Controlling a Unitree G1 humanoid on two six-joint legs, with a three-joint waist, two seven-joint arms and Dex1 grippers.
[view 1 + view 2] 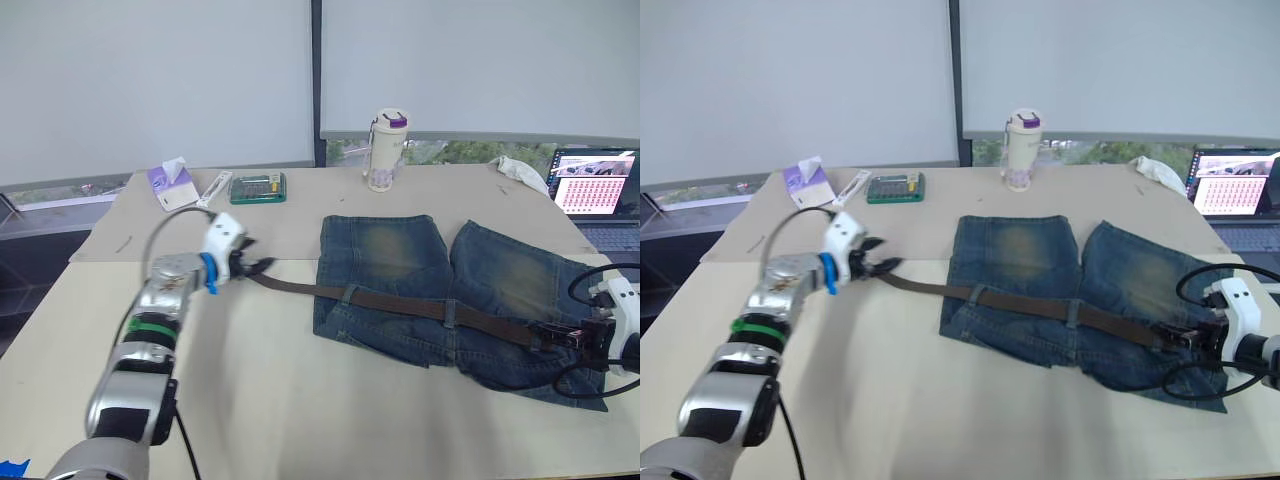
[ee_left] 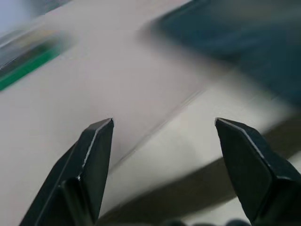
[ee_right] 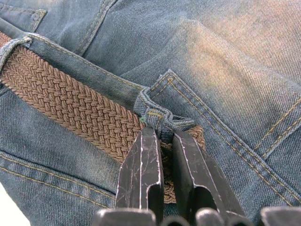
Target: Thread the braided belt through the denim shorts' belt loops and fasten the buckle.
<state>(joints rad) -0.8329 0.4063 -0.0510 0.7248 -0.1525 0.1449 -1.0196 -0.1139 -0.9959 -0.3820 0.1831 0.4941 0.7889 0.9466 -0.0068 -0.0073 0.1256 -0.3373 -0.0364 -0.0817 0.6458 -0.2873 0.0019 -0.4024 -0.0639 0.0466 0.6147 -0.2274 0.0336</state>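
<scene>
We noted a large table [image 1: 300,420] with a pale beige top filling the lower part of the head views. Behind it stood two wide white panels or blinds [image 1: 150,80], divided by a dark vertical frame [image 1: 315,80]. Below the right panel a strip of window [image 1: 470,150] showed green foliage outside. Light was even and diffuse. Along the far edge of the table we recorded a tissue pack [image 1: 172,186], a green tray [image 1: 258,187], a cream bottle with a purple lid [image 1: 386,150] and a crumpled white cloth [image 1: 520,170]. An open laptop [image 1: 595,185] sat at the far right, screen lit.
</scene>
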